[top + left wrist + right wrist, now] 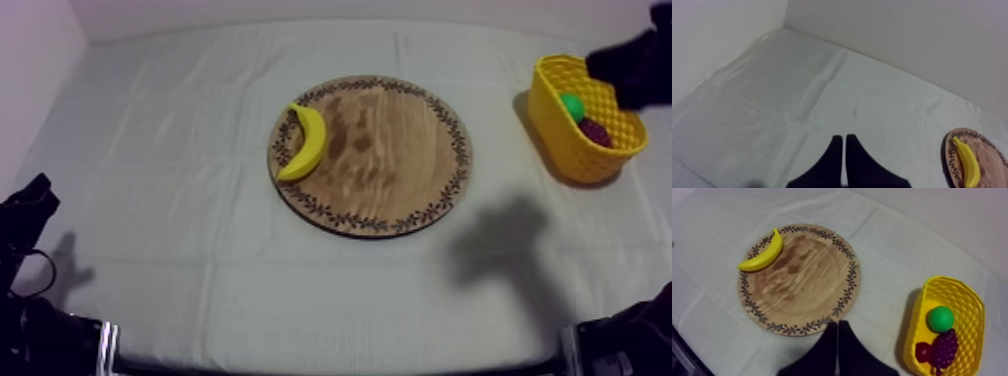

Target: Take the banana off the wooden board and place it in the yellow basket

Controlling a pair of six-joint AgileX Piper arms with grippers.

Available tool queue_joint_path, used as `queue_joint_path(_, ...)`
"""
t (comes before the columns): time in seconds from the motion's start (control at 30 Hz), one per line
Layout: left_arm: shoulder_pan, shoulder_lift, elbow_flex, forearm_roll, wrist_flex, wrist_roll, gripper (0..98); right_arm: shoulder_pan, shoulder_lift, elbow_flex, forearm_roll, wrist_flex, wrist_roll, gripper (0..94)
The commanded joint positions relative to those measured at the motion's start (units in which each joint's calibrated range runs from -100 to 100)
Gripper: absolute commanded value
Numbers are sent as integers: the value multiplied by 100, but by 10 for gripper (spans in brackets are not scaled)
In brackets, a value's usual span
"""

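The yellow banana (303, 141) lies curved along the left rim of the round wooden board (390, 150), mid-table. The yellow basket (560, 130) stands at the far right. My right arm (632, 65) hangs high over the basket's far side. In the right wrist view its gripper (837, 330) is shut on nothing, fingers together as a narrow wedge, well above the board (802, 283) and apart from the banana (763, 253). My left gripper (843, 147) is shut and empty, resting low at the table's left (30, 205), far from the banana (967, 162).
The basket (911, 338) holds a round green fruit (941, 319), a bunch of dark grapes (944, 348) and a small red fruit (923, 352). Bare cloth surrounds the board. White walls close the table's back and left side.
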Motion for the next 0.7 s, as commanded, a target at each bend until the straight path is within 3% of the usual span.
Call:
queue_joint_path(0.0, -2, 2, -2, -1, -1, -1, 1, -92, 883, -1053, 10, 339, -173, 5)
queue_joint_path(0.37, -2, 2, -2, -1, -1, -1, 1, -689, 2996, -3359, 266, 1635, -890, 5)
queue_joint_path(0.67, -2, 2, -2, -1, -1, -1, 1, -1051, 4414, -4400, 257, 1981, -1551, 5)
